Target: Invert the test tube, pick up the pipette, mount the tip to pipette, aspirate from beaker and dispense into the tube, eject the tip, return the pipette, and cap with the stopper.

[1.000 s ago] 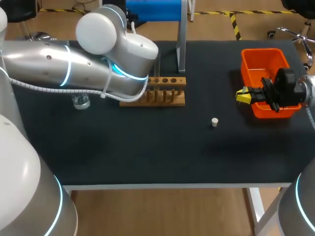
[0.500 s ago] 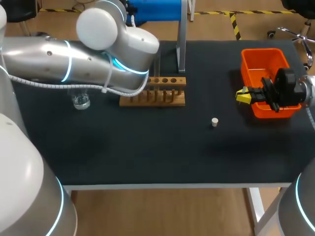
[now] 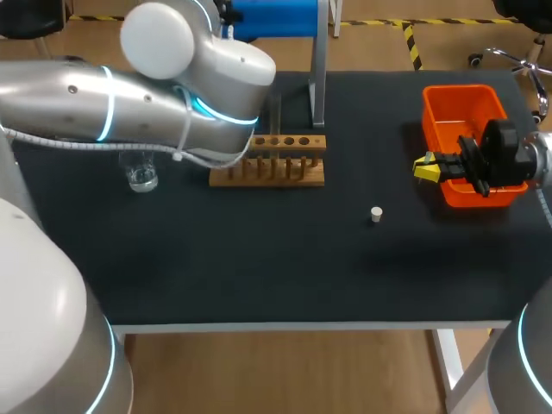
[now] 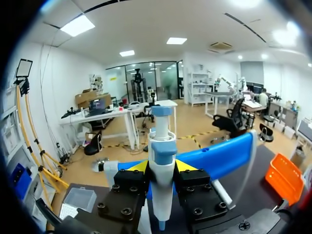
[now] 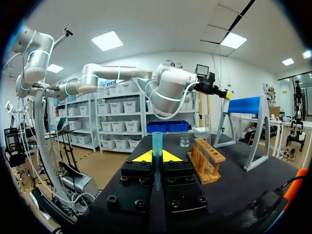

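Note:
My left gripper [image 4: 161, 167] is shut on a white and blue pipette [image 4: 161, 195], which stands upright between its yellow tips. In the head view this gripper is hidden behind the left arm [image 3: 147, 103], near the blue pipette stand [image 3: 276, 17]. Beside the orange bin, my right gripper [image 3: 429, 166] is shut on a light blue pipette tip [image 5: 157, 145]. The wooden tube rack [image 3: 280, 162] stands mid-table, with a glass beaker [image 3: 142, 178] to its left. A small white stopper [image 3: 376, 214] lies on the black mat.
An orange bin [image 3: 470, 142] sits at the right rear of the table. The stand's metal post [image 3: 317, 69] rises just behind the rack. From the right wrist view, the rack [image 5: 207, 158] and beaker [image 5: 184, 140] lie ahead of the gripper.
My left arm has shifted up above the rack with the pipette. The right arm has not moved.

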Tool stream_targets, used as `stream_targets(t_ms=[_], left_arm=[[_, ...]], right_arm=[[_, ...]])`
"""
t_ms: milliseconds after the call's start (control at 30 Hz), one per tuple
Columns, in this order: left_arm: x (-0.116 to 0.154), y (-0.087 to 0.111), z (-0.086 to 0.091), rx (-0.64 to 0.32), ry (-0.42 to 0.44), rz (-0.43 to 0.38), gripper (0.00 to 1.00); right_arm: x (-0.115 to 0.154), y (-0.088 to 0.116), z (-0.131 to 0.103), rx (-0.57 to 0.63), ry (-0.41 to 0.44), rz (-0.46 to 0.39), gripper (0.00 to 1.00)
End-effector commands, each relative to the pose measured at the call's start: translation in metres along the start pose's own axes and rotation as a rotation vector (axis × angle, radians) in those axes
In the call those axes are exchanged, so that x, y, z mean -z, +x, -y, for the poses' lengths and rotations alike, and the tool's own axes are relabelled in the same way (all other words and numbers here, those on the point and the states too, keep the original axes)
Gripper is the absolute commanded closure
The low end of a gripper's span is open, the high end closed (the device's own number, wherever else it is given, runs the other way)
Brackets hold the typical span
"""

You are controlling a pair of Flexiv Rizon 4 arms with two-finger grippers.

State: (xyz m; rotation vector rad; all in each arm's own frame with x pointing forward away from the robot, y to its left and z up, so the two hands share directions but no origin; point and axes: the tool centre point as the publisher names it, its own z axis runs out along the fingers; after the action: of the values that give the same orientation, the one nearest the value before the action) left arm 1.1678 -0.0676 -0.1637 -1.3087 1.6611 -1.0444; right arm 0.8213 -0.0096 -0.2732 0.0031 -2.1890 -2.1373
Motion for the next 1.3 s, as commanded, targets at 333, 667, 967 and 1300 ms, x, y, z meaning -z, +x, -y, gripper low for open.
stream_targets(t_ms=[333,667,967,1300], left_arm=[[0.06,-0.017,-0.002,-0.006,-0.018,-0.223,1.0],[0.106,-0.014,0.008,-0.057,0.058,-0.483,1.0],[0.116,-0.01,0.009,-0.093,0.051,-0.54,1.0],[0.116,-0.01,0.009,-0.093,0.051,-0.54,1.0]], right_arm=[[0.001,0.001,0.0,0.001,0.0,-0.001,1.0],[0.001,0.001,0.0,0.001,0.0,-0.001,1.0],[0.001,0.001,0.0,0.001,0.0,-0.001,1.0],[0.001,0.001,0.0,0.001,0.0,-0.001,1.0]])
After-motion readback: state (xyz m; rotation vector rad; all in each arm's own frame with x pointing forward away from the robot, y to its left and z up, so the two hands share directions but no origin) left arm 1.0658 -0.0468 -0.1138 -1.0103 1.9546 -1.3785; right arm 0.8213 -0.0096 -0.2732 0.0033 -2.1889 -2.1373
